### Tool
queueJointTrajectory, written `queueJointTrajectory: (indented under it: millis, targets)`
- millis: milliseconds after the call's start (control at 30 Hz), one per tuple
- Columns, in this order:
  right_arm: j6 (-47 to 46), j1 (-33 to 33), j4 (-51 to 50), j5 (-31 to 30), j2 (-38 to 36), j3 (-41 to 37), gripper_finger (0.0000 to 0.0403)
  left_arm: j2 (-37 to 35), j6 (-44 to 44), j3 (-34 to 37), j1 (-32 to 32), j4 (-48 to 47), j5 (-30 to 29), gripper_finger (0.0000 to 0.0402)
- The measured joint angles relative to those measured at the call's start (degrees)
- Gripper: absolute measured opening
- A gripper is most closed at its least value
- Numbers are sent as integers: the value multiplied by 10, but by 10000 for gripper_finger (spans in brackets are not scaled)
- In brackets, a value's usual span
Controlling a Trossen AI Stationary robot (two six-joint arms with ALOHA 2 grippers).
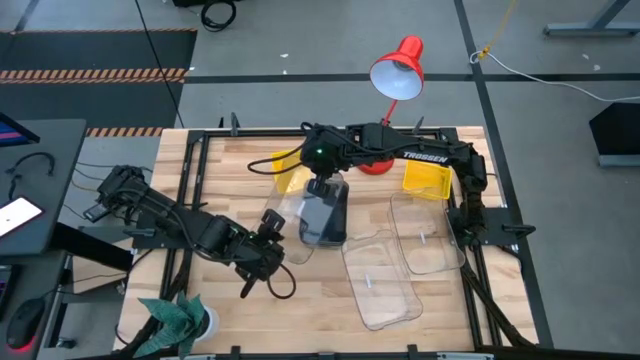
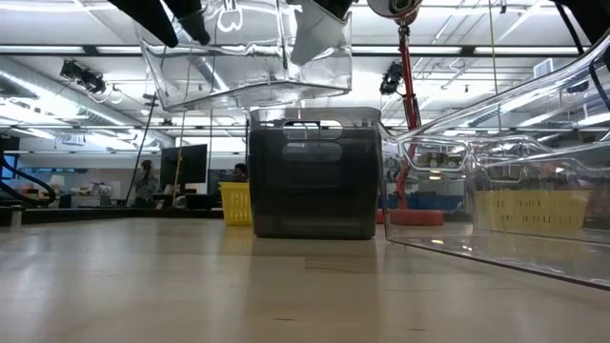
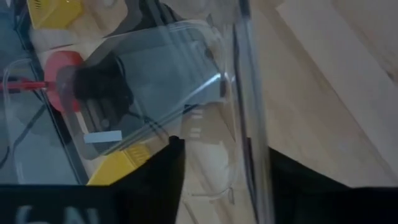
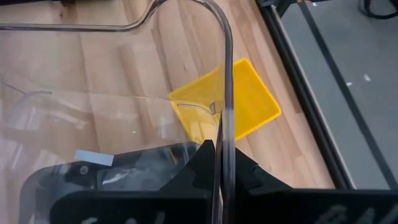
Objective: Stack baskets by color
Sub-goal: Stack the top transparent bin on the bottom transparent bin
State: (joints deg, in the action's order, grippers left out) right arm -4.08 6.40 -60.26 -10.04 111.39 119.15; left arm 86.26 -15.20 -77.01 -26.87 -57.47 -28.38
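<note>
now the right claw (image 4: 221,165) pinches the clear basket (image 4: 112,93) rim, seemingly above the grey basket (image 2: 313,171).

Bright overhead light, soft shadows, glare

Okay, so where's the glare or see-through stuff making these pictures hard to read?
Low view: ceiling lights reflect off the lifted clear basket and the clear basket at the right, muddling their edges. Left wrist view: the clear wall smears what lies behind it. Right wrist view: the yellow basket shows sharply, while the clear rim bends the view. High view: even light, with clear baskets faint on the wood.
</note>
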Motion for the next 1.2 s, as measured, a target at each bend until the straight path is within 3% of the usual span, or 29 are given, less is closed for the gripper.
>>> queueJointTrajectory:
  millis: [133, 300, 900, 1200]
  targets:
    - [5, 9, -4, 28, 0, 0, 15, -1, 12, 0, -9, 2, -8, 218]
    - [16, 19, -11, 54, -11, 0, 15, -13, 10, 0, -46, 10, -75, 242]
    - [30, 21, -57, 65, -70, -1, 14, -101, 72, 4, -88, 71, -93, 228]
    - [50, -8, -92, 104, -111, 0, 14, -104, 104, 93, -91, 111, -97, 205]
